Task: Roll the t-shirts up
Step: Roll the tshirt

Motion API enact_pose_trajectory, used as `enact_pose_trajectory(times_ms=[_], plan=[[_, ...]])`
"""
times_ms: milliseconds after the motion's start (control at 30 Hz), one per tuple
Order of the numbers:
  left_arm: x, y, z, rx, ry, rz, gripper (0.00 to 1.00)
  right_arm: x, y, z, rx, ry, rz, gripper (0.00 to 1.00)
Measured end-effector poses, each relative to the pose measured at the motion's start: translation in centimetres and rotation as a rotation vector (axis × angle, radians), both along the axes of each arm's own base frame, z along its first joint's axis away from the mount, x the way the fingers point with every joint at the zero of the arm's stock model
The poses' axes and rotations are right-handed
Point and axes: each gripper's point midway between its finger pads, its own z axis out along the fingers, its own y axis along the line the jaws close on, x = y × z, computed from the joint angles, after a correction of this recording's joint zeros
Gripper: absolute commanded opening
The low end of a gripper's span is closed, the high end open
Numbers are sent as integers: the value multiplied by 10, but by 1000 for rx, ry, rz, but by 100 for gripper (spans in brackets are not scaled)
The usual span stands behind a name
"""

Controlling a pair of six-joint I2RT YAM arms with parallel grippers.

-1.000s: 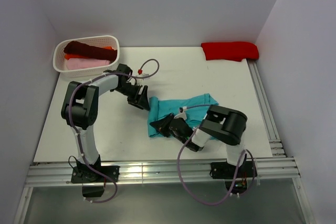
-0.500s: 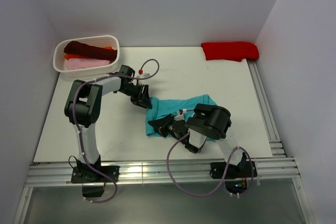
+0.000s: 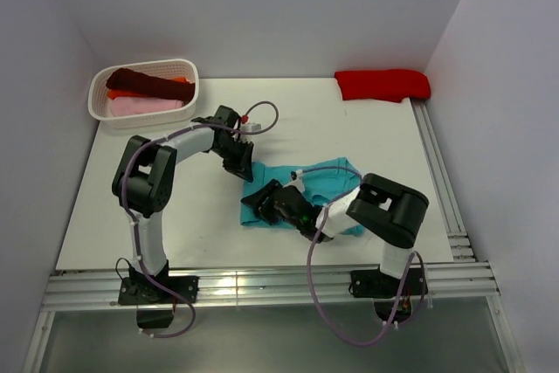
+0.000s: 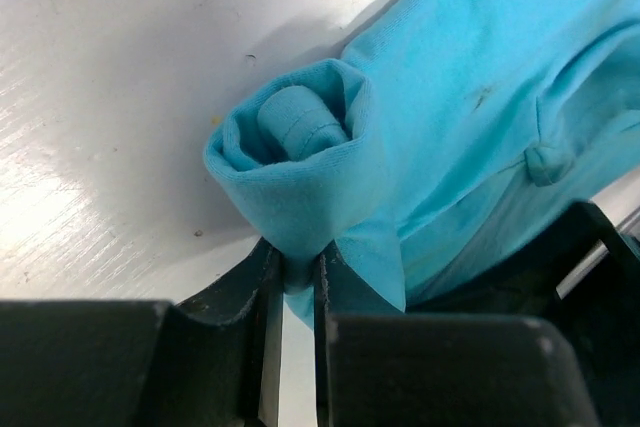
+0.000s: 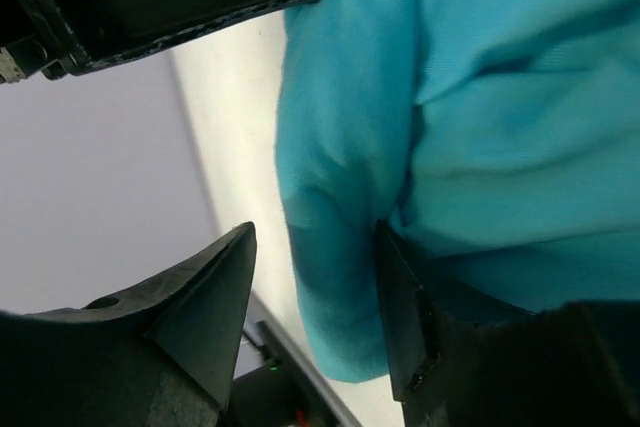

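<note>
We can read no text, label, brand, number or sign in any of the views — nothing legible anywhere.

The left fingers [image 3: 244, 169] and right fingers [image 3: 253, 207] seemingly touch the teal t-shirt [image 3: 330, 179].
</note>
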Motion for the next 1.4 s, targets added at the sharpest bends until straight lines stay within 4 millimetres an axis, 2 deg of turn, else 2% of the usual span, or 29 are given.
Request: enact_pose_trajectory(times_ms=[267,767,867,933,967,1067,1100,1167,1333,1400], plan=[[0,0,0,47,-15,-4,2,-1,7,-5,-288,4,38,63],[1,1,0,67,-20,-2,2,-17,-7,-12,-561,28,59,66],[1,1,0,70,-21,-1,2,-20,-8,-14,-572,26,64,61],[1,1,0,70,-20,-1,2,-21,-8,-14,-565,25,65,54],[1,1,0,70,-20,-1,2,-21,-8,-15,-562,25,65,45],[1,1,1,70,-19,0,2,-24,-10,-18,-542,30,62,32],[0,1,1,70,-19,0,2,-24,-10,-18,-531,29,59,24],[0,1,1,71,-17,0,2,-26,-11,-16,-490,26,54,20],[-2,2,0,75,-8,3,1,-30,-15,-10,-357,23,24,15],[-3,2,0,77,-2,2,1,-32,-17,-12,-312,31,15,16]])
